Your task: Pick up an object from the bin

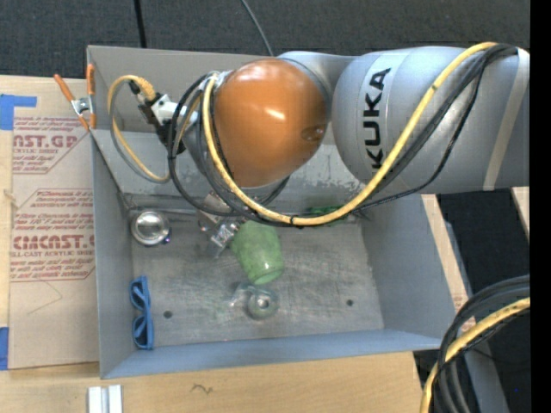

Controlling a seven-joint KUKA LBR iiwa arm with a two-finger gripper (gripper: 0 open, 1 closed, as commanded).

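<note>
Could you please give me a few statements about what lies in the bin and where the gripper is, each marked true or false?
1. A pale green cup lies on its side near the middle of the bin. True.
2. The blue plastic piece lies in the far right corner. False: it lies in the near left corner, by the wall.
3. A shiny silver ball sits toward the left side of the floor. True.
4. The gripper is down over the blue plastic piece. False: it is at the pale green cup's upper left end, well away from the blue piece.
5. A small clear round thing lies just in front of the cup. True.
</note>
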